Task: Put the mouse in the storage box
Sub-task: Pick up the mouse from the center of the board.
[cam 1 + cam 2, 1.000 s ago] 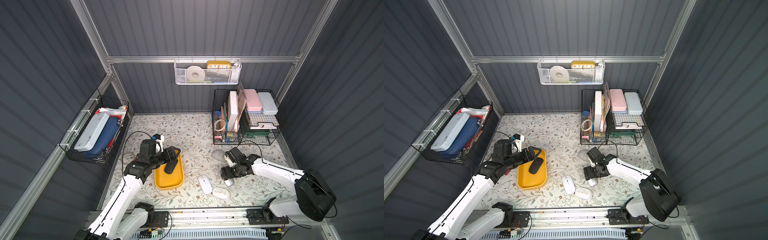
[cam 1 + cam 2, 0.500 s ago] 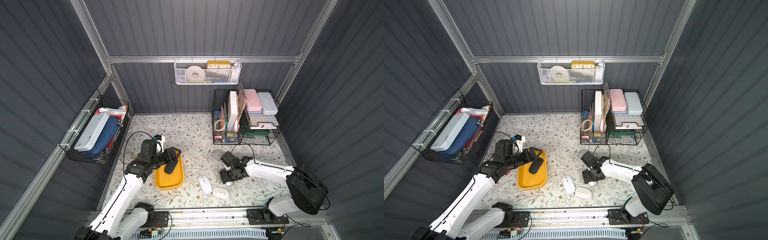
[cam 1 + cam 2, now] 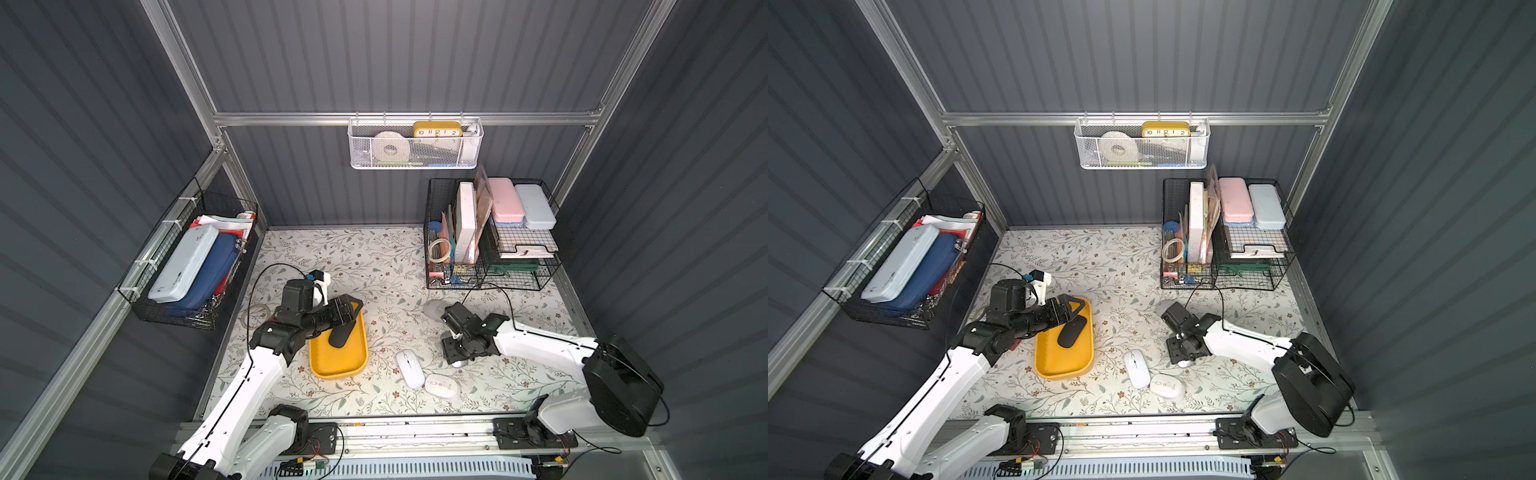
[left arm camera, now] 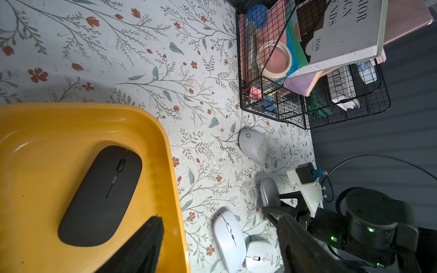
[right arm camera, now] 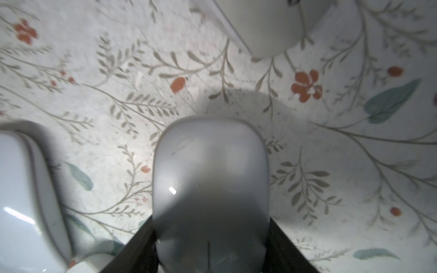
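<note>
The right claw [image 5: 211,245] is shut on the grey mouse [image 5: 210,165], one finger against each long side (the pinch sits near one end, as far as the wrist view shows). The mouse seems to rest on the bench [image 3: 374,266], right of the middle and toward the front edge, well apart from the box [image 3: 338,374]. Done well, the lift goes straight up first. It then carries across above the two white mice [image 3: 410,369] lying between, and down into the box's free front half beside the black mouse [image 3: 341,332]. The left claw [image 3: 348,311] hangs open and empty over the box's far end, so keep clear of it.
</note>
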You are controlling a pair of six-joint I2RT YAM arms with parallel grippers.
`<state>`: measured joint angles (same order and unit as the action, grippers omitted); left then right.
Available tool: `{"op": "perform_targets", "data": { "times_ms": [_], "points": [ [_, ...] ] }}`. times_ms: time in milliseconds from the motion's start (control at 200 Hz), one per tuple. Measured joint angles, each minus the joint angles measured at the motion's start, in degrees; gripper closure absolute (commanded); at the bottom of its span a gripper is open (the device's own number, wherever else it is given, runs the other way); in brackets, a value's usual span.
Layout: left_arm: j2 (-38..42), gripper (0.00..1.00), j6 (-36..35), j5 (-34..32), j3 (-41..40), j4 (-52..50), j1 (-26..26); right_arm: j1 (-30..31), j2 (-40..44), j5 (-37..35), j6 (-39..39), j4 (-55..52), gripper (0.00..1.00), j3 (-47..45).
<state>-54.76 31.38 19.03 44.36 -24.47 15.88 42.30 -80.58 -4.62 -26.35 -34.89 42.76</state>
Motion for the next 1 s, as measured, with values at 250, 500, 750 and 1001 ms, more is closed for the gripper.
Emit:
{"op": "perform_targets", "data": {
  "times_ms": [250,500,750,1001],
  "points": [
    [-0.2,0.19,0.0,6.2,0.0,1.3,0.0,0.0,9.6,2.9,6.9,4.3,0.50,0.0],
    [-1.4,0.19,-0.1,13.5,0.0,2.8,0.0,0.2,16.0,7.3,14.4,8.1,0.50,1.6],
    [-3.7,0.20,-0.7,19.8,0.0,4.3,0.0,3.4,18.2,10.5,22.3,13.3,0.51,2.1],
    [-1.6,0.21,-1.0,29.0,0.0,7.4,0.0,6.4,18.2,12.8,31.3,15.2,0.52,3.1]
  ]
}}
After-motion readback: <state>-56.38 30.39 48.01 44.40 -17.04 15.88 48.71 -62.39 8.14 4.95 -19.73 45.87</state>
